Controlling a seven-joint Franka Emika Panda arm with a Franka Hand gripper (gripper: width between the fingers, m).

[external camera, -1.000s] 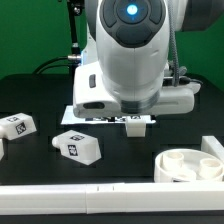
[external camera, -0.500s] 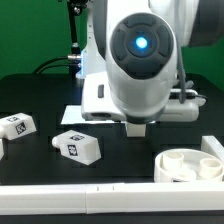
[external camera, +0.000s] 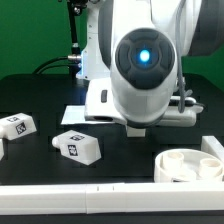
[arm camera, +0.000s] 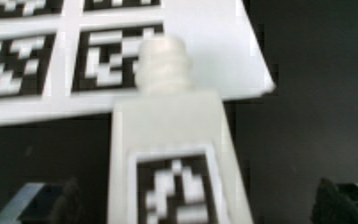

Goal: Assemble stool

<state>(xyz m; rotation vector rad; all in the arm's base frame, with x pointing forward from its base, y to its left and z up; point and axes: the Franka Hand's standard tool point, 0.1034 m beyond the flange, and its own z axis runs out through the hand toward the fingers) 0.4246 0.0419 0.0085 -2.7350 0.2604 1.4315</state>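
Note:
In the wrist view a white stool leg (arm camera: 172, 140) with a threaded tip and a black-and-white tag lies with its tip over the edge of the marker board (arm camera: 51, 60). My gripper (arm camera: 194, 205) is open. Its dark fingertips (arm camera: 43, 200) stand on either side of this leg, apart from it. In the exterior view the arm hides the gripper and part of this leg. Two more tagged legs lie at the exterior view's left, one far left (external camera: 15, 126) and one nearer the middle (external camera: 78, 146). The round seat (external camera: 190, 163) with sockets lies at the right front.
The marker board (external camera: 72, 115) shows behind the middle leg on the black table. A long white rail (external camera: 80, 190) runs along the front edge. Cables and a stand rise at the back.
The arm has come lower and nearer the camera. The leg by the marker board still shows under it, as it did a second ago.

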